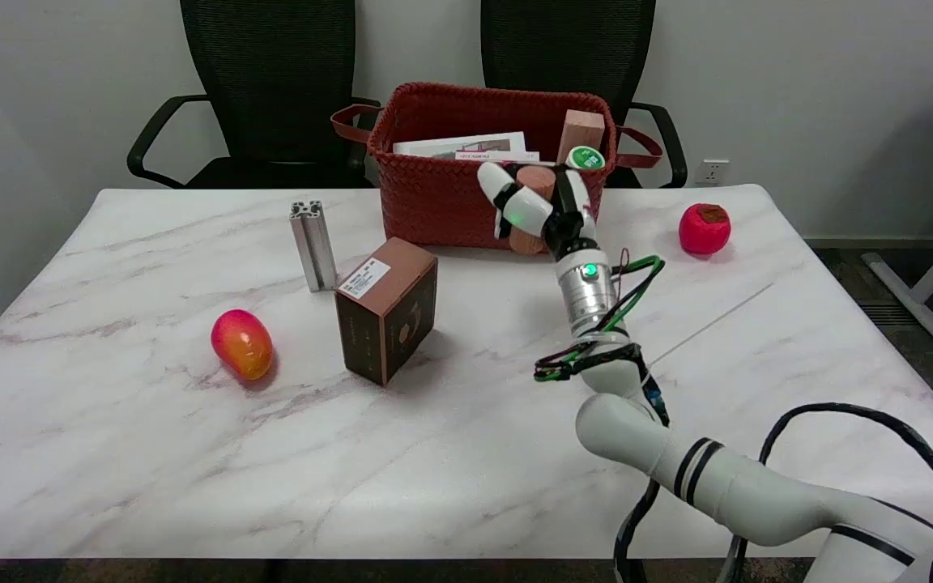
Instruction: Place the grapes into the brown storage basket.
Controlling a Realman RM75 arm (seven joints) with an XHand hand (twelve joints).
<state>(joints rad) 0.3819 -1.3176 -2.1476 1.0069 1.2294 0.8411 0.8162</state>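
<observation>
A tan object [526, 241], smooth and rounded at both visible ends, is clasped between the curled fingers [497, 185] of the right hand [539, 209]; whether it is the grapes cannot be told. Just behind the fingers, the front wall of the brown storage basket [434, 202] is seen.

White right arm [726, 482] with black bands, silver wrist (green light glowing), green-black cables, black-and-white hand [543, 206].
</observation>
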